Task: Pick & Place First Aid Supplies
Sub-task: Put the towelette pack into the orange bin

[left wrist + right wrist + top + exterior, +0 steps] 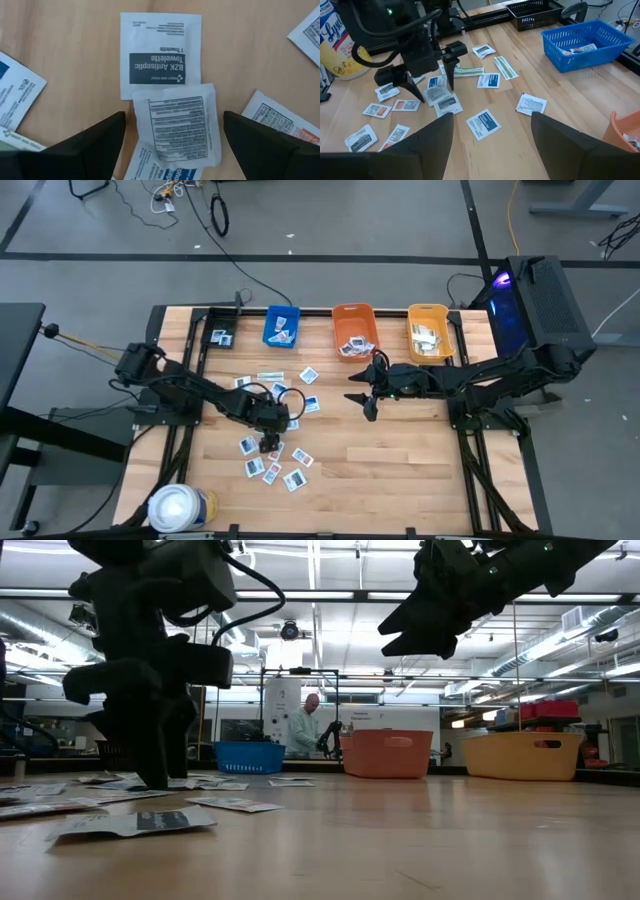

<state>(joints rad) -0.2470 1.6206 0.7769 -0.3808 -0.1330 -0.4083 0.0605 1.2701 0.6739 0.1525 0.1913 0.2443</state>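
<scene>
Many small white first aid packets (296, 402) lie flat and scattered over the left half of the wooden table. My left gripper (173, 117) is open and points steeply down just above them. Its two fingers stand on either side of a white packet with black print (177, 127), which overlaps a "BZK Antiseptic Towelette" packet (160, 55). From the right wrist view, the left gripper (436, 92) straddles that packet (438, 94). My right gripper (362, 402) hangs open in the air at mid-table with nothing between its fingers (437, 137).
A blue bin (282, 326), an orange bin (354, 330) and a yellow bin (430, 332) stand along the far edge, each holding some packets, with a small black basket (220, 337) to their left. A large Lysol tub (180, 508) stands at the near left corner. A person stands in the room beyond.
</scene>
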